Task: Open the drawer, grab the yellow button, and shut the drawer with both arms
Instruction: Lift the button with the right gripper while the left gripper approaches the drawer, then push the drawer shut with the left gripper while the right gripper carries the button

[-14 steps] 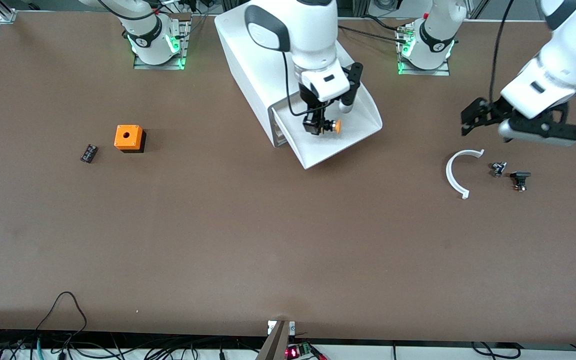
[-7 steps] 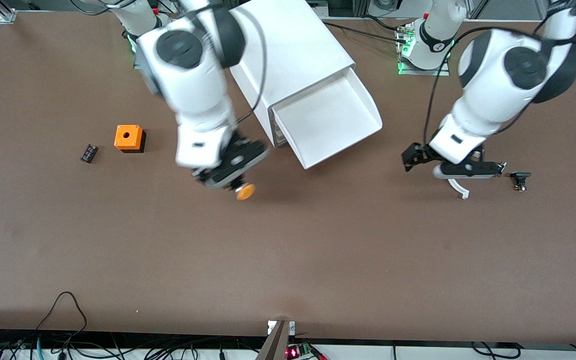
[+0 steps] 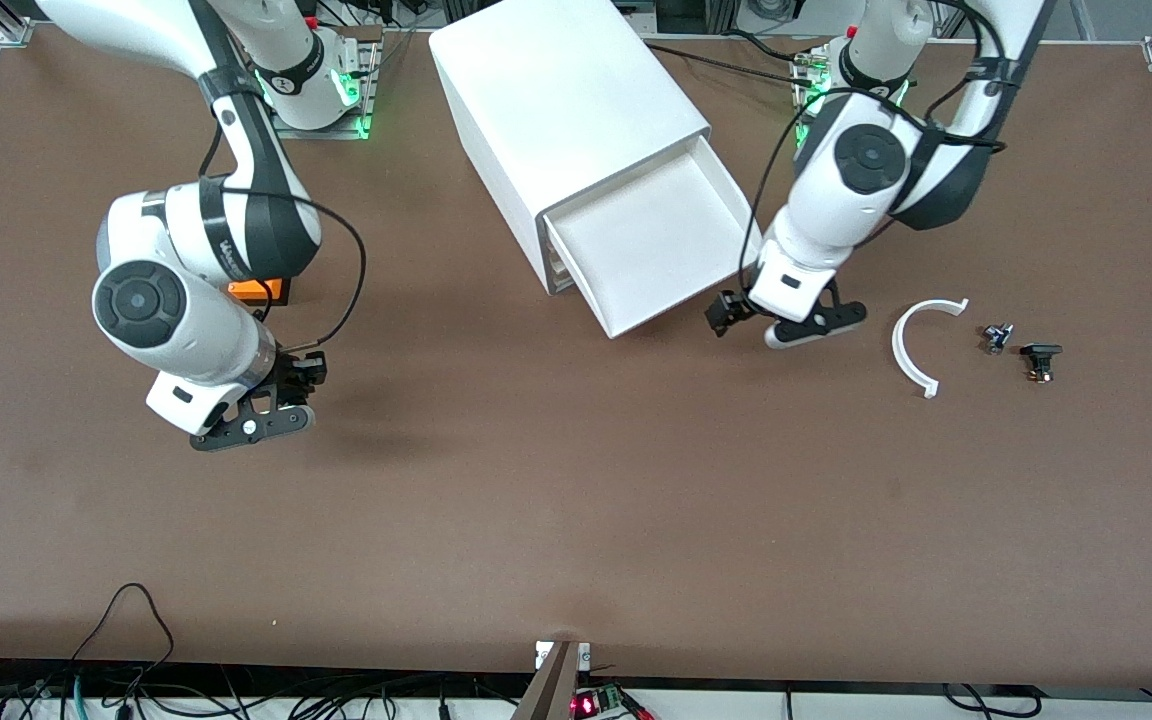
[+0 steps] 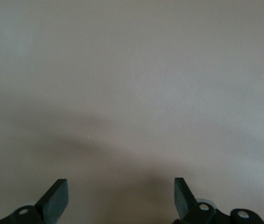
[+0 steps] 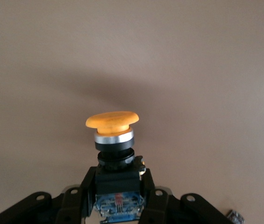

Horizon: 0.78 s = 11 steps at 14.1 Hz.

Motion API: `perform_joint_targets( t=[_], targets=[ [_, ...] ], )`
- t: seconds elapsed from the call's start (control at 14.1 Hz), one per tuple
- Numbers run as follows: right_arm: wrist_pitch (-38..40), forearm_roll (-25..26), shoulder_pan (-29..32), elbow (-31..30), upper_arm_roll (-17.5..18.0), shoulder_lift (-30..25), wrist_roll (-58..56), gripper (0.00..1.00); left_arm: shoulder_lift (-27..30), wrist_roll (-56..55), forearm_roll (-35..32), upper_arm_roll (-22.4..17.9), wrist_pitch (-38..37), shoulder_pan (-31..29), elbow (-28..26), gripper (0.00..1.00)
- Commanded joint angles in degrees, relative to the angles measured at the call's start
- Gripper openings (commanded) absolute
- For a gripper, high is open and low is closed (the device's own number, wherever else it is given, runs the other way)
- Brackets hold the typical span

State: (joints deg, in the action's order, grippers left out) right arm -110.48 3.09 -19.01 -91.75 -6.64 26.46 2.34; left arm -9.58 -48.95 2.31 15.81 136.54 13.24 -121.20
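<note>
The drawer (image 3: pixel 651 245) stands pulled out of the white cabinet (image 3: pixel 556 95), and nothing shows in its tray. My right gripper (image 5: pixel 119 186) is shut on the button's black-blue body, and the orange cap (image 5: pixel 112 120) points away from the fingers. In the front view the right gripper (image 3: pixel 294 380) hangs over bare table near the orange cube, and the button is hidden there. My left gripper (image 3: pixel 724 312) is open and empty, just off the drawer's front corner at the left arm's end. In the left wrist view its fingers (image 4: pixel 57 198) face a plain pale surface.
The orange cube (image 3: pixel 258 290) is mostly hidden under the right arm. A white curved strip (image 3: pixel 911 345) and two small dark parts (image 3: pixel 996 337) (image 3: pixel 1039 360) lie toward the left arm's end of the table.
The right arm has carried the button from over the drawer out toward its own end of the table. The left arm has swung in from the small parts to the drawer's front corner.
</note>
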Motion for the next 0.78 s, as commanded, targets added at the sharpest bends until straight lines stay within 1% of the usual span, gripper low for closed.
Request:
perform_joint_targets(
  t=[0.0,0.14,0.28,0.49,0.57,0.64,0.71],
  targets=[
    [-7.4,0.7,3.9,-11.0,0.8,-3.6,2.0,0.18,0.8,-4.3,0.6,2.3,0.8,0.4,-2.0,1.0],
    [-15.7,0.8,5.3,-18.4,0.8,-5.0,1.8,0.18,0.9,-7.5,0.7,4.4,0.7,0.4,-3.3,1.0],
    [-20.1,0.9,5.6,-22.5,0.8,-5.1,1.2,0.18,1.1,-11.2,0.8,7.5,0.4,0.4,-5.3,1.0],
    [-32.1,2.3,5.6,-31.8,0.8,-5.9,-0.7,0.18,1.8,-17.5,0.8,11.7,0.0,0.5,-6.4,1.0],
    [-34.6,3.1,5.8,-33.7,0.7,-6.1,-1.1,0.18,1.8,-18.7,0.8,14.1,-1.0,0.5,-6.4,1.0],
    [-34.8,3.4,7.3,-34.3,0.7,-6.5,-1.1,0.18,2.0,-19.8,0.8,15.8,-1.7,0.5,-6.4,1.0],
    [-34.7,3.6,8.6,-34.7,0.7,-6.8,-1.3,0.18,2.3,-20.1,0.8,16.5,-2.0,0.5,-6.5,1.0]
  ],
)
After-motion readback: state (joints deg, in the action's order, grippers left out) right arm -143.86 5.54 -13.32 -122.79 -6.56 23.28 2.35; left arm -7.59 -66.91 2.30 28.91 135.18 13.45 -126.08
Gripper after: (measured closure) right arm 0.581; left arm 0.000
